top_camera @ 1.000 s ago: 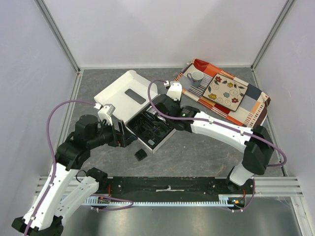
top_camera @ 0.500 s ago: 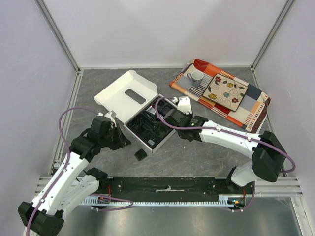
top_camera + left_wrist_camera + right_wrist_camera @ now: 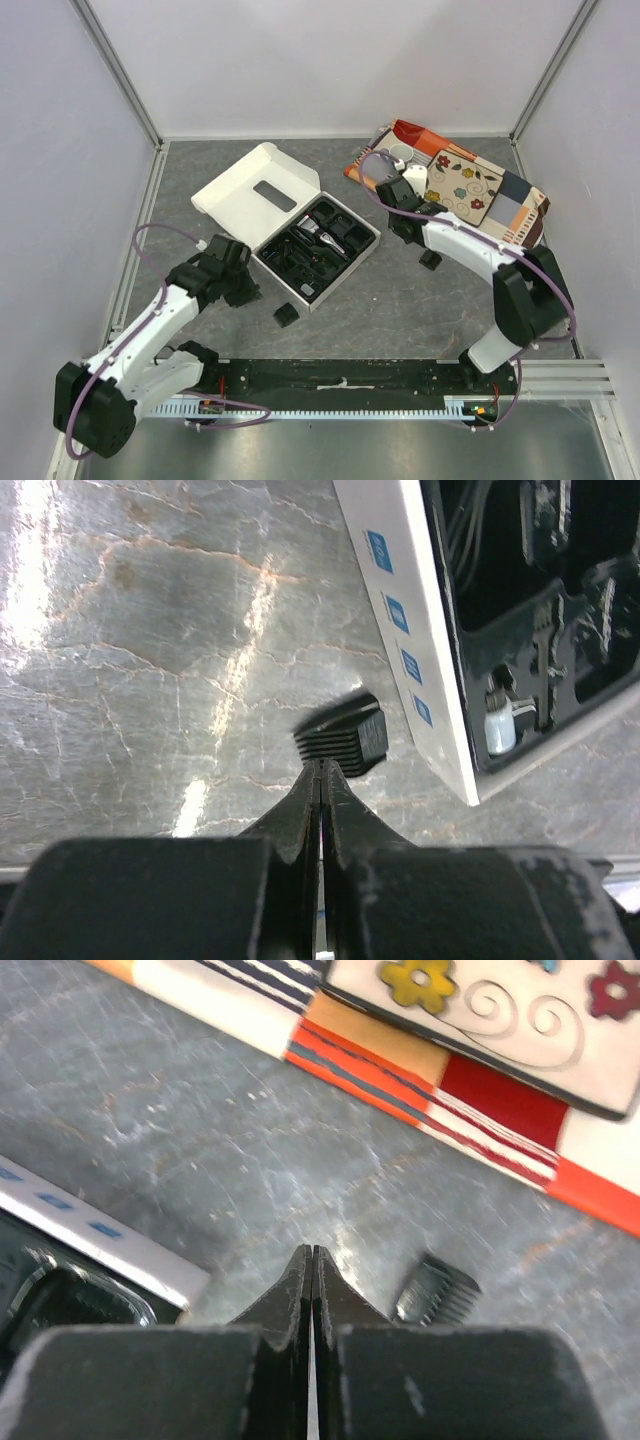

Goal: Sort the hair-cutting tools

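- Only the left wrist view shows the left claw (image 3: 320, 770) pressed together and empty, its tips near a ribbed comb (image 3: 345, 738) on the table beside the white box (image 3: 400, 630).
- In the right wrist view, the right claw (image 3: 312, 1255) is together and empty, with a second comb (image 3: 437, 1290) just beside it.
- From overhead, the box's tray holds the clipper (image 3: 310, 232) and other black pieces.

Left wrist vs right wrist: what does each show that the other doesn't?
Left wrist only: left claw, shut, a black comb attachment just past its tips. Right wrist only: right claw, shut, a second comb attachment to its right, patchwork cloth, flowered plate. Both: white box edge with blue marks, black inner tray, grey table.
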Robot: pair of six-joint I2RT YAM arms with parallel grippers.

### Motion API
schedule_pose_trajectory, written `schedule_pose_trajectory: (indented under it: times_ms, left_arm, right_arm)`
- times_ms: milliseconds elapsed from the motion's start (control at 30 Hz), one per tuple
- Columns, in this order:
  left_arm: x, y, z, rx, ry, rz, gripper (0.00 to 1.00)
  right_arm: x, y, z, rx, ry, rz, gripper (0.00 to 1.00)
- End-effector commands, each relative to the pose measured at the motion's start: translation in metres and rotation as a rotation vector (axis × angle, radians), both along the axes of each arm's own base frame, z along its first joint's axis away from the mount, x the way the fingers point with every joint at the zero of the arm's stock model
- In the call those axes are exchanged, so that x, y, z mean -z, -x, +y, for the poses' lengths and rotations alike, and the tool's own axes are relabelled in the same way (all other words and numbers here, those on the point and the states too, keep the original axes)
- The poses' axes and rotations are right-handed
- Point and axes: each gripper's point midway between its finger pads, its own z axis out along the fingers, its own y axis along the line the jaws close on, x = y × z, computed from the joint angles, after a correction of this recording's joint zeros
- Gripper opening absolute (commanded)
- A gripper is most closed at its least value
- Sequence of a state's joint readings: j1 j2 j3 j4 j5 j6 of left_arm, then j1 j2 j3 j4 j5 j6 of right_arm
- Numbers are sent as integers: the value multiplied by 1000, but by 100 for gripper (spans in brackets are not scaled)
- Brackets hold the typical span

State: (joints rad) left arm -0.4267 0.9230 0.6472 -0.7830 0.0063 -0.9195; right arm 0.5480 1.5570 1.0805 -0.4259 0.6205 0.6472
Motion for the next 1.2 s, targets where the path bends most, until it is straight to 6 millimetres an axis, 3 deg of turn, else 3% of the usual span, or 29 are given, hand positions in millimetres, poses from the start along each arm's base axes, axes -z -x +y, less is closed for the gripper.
schedule_pose_trajectory:
  times_ms: [0,233,367,600,733,967,1167]
  left_arm:
    - [13,-27,2,-103,-31,-16,2]
    - [28,-64,-13,-107,-39,-16,2]
    - [33,-79,-15,-104,-70,-11,2]
    - [23,-107,-9,-117,-68,-84,2]
    - [16,-125,-11,-98,-53,-112,2]
    - [21,-149,-17,-55,-42,-124,2]
    - [7,-170,-24,-32,-20,-180,2]
  right_arm:
    - [-3,-48,30,-159,-32,-25,0]
    - [36,-93,52,-313,-99,74,0]
    - [48,-99,60,-388,-129,113,0]
    - [67,-71,83,-526,-235,191,0]
    - [72,-51,80,-527,-261,202,0]
    - [67,-27,83,-554,-280,208,0]
    - [56,-2,93,-588,-273,196,0]
